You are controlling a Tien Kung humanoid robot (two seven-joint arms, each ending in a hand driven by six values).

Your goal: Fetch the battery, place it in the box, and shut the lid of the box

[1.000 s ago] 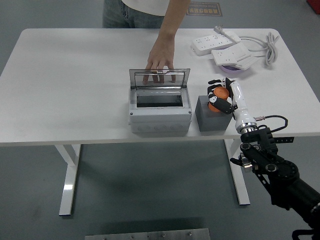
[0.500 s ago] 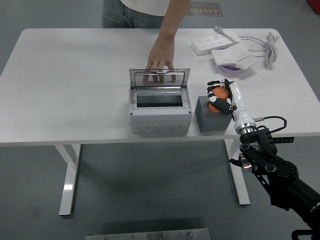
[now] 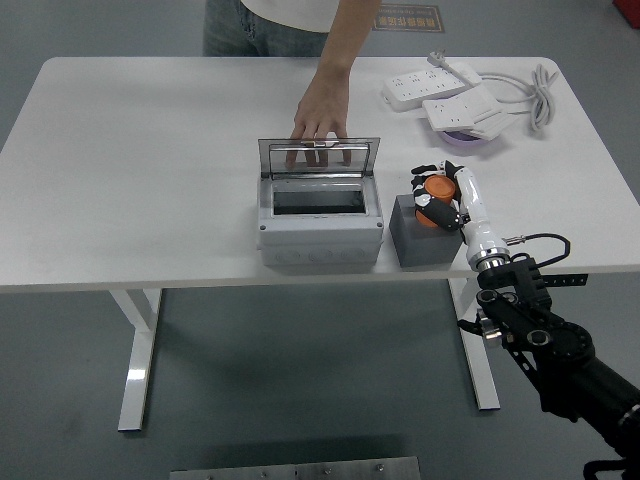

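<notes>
While my right hand (image 3: 437, 193) grips the orange cylindrical battery (image 3: 437, 190) above the dark grey block (image 3: 424, 238), its long axis is unclear; a person's hand (image 3: 322, 112) steadies the open grey box's clear lid (image 3: 319, 155).

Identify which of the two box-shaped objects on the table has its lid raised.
The light grey box at the table's middle: its clear lid stands upright, with a person's hand on it. The darker grey block to its right shows no lid.

I count one box (image 3: 320, 215), one orange battery (image 3: 436, 190), one grey block (image 3: 425, 238). One power strip (image 3: 440, 85), one purple bowl (image 3: 468, 139). One person's hand (image 3: 322, 108), plus my right hand (image 3: 440, 196).
</notes>
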